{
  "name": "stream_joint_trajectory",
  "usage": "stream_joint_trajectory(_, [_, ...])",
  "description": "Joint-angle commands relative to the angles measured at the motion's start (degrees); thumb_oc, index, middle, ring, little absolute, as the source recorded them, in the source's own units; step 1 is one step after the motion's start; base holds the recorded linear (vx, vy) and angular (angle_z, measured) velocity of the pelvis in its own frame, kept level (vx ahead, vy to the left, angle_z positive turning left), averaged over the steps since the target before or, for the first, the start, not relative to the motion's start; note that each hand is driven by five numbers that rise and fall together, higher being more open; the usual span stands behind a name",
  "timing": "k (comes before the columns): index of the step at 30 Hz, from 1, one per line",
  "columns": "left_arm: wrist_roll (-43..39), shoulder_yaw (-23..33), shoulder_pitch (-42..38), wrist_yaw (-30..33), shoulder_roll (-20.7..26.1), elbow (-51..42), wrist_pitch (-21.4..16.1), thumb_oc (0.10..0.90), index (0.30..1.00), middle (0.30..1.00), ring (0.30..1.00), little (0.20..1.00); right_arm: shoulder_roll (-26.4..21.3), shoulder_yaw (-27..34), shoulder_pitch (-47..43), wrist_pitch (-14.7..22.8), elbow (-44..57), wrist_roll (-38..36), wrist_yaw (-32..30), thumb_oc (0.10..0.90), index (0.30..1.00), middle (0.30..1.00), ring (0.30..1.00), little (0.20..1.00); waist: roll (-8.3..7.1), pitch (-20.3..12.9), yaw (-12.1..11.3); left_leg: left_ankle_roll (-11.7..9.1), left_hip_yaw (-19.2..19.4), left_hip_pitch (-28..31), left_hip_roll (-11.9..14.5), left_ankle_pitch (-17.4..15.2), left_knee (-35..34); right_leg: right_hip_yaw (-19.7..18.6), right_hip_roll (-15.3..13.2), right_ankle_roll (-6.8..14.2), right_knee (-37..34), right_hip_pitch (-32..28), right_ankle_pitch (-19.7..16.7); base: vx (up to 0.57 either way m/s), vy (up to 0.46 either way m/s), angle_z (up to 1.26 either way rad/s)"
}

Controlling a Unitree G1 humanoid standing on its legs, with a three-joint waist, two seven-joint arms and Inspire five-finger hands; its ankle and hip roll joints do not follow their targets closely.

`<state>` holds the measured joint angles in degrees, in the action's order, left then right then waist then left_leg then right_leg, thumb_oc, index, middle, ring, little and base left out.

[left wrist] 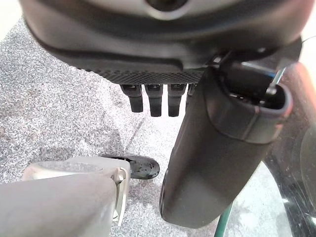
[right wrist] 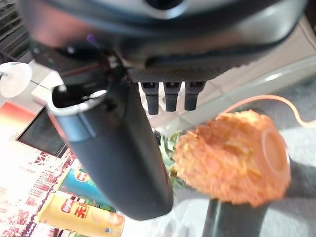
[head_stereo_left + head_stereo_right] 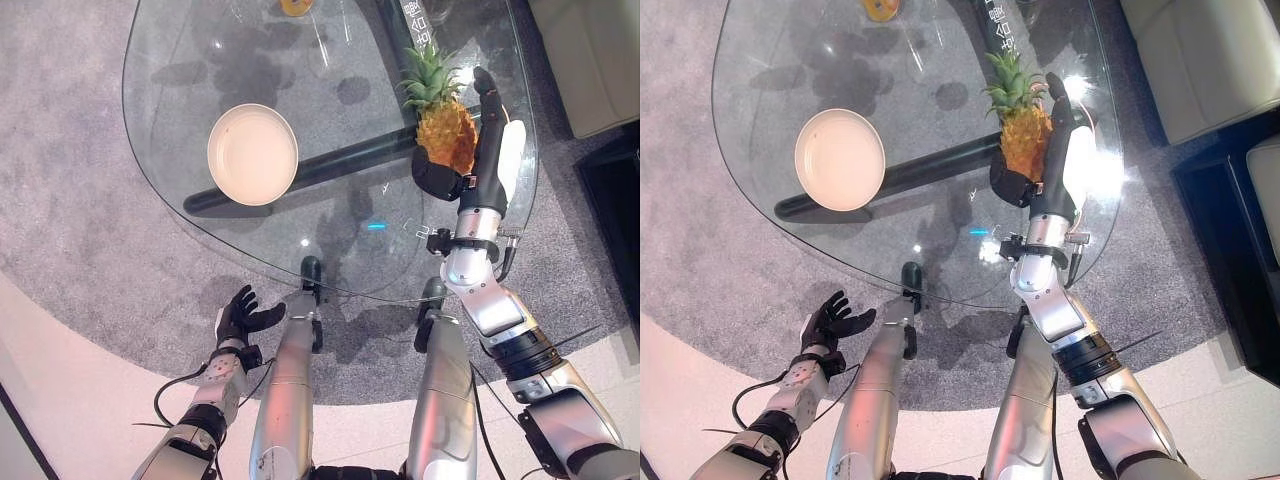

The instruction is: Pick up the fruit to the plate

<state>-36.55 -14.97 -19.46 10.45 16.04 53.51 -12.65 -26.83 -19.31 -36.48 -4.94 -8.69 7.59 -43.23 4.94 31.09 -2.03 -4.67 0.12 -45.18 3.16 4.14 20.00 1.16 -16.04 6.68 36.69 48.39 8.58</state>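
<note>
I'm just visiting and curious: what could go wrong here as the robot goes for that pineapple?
The right hand is open beside the pineapple, not yet gripping, so it might knock it over. The pineapple lies near the glass table's edge and could roll off. The plate is far across the table, a long carry.

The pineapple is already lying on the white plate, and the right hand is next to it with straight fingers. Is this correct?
Not quite. The pineapple is on the glass table, well apart from the white plate, which holds nothing, as the left eye view shows. The right hand is beside it with straight fingers.
</note>
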Motion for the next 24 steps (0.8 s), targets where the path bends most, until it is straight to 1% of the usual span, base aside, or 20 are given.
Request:
stream_joint_trajectory(1, [1.25,-0.44,3.0,0.68,0.49,1.17,-1.54,0.8,0.9,0.9,0.9,0.9,-3.5,-0.01,-5.81,1.84,1.79,6.32,-6.11,0.8,0.9,0.9,0.9,0.9,2.87,-1.3,-0.26,2.84,0.25,0.39,0.4,-3.6,4.75,1.5,-1.6,-0.26,-6.72,0.02,-9.27,0.0,0.0,0.0])
stream_joint_trajectory(3, [1.25,-0.82,2.85,0.67,0.42,1.22,-1.64,0.8,0.9,0.9,0.9,0.9,-3.9,-0.31,-6.96,1.34,0.4,6.14,-7.08,0.8,0.9,0.9,0.9,0.9,3.05,-1.3,-0.5,2.87,0.14,0.47,0.29,-3.56,4.54,1.59,-1.66,-0.19,-6.8,-0.03,-9.3,0.0,0.0,0.0])
stream_joint_trajectory(8, [1.12,-1.17,2.45,0.73,0.49,1.12,-1.49,0.8,0.9,0.9,0.9,0.9,-4.05,-0.8,-8.0,0.43,-0.87,5.42,-6.83,0.8,0.9,0.9,0.9,0.9,3.23,-1.3,-0.71,2.9,0.01,0.21,0.09,-3.58,4.65,1.71,-1.71,-0.23,-6.68,0.23,-9.29,0.0,0.0,0.0])
stream_joint_trajectory(19, [0.73,-1.65,1.77,0.29,0.58,1.81,-1.76,0.8,0.9,0.9,0.9,0.9,-3.07,-1.98,-8.66,-0.33,-5.99,-0.58,-5.84,0.8,0.9,0.9,0.9,0.9,3.31,-1.3,-1.01,2.88,0.06,0.15,0.02,-3.58,4.58,1.89,-1.74,-0.36,-6.93,0.2,-9.35,0.0,0.0,0.0])
stream_joint_trajectory(24, [0.5,-1.8,1.55,0.18,0.73,1.94,-1.69,0.8,0.9,0.9,0.9,0.9,-2.41,-2.08,-8.85,-1.34,-8.23,-2.36,-5.78,0.8,0.9,0.9,0.9,0.9,3.41,-1.3,-1.17,2.88,0.1,0.17,0.05,-3.6,4.51,1.94,-1.75,-0.38,-6.87,0.24,-9.34,0.0,0.0,0.0])
